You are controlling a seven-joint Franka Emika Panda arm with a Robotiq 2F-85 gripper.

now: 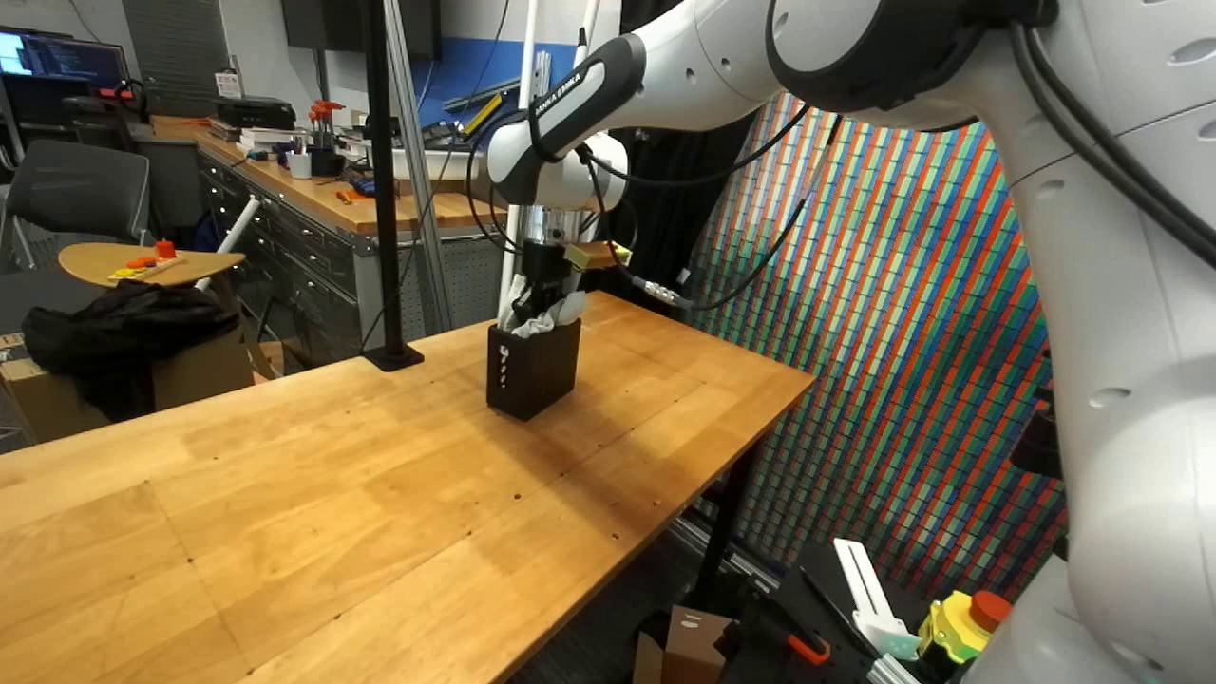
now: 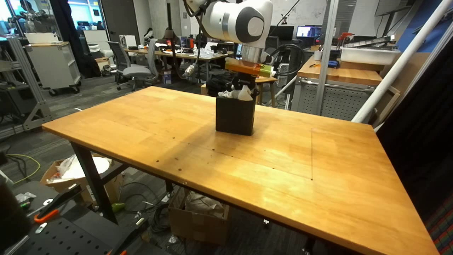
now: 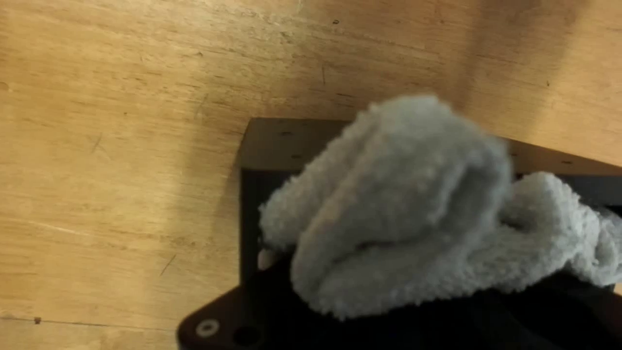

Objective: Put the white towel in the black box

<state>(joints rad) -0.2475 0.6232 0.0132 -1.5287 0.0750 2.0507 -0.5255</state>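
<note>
My black claw (image 1: 540, 302) points down at the mouth of the dark, squarish, solid-sided box (image 1: 532, 370), its fingers together; the tips are buried in cloth, so I can't tell whether any is pinched between them. The soft white terry towel (image 3: 413, 204) is bunched into that mouth, with folds standing above the rim in both exterior views (how much lies deeper inside is hidden from me). On my wrist view, where the claw comes in from six o'clock, the biggest fold reaches toward twelve and covers part of the box's wall from sight, while a smaller crumple runs toward three o'clock. A bare corner of the box shows at ten o'clock from the big fold.

The box stands upright on the pale-brown wooden table (image 1: 332, 532); in an exterior view I see the foot of a slim black post (image 1: 380, 190) at its nine o'clock, near but apart. Directly at twelve o'clock from the claw, an orange and yellow-green block (image 2: 247, 66) sits below the white jointed arm (image 2: 233, 21).
</note>
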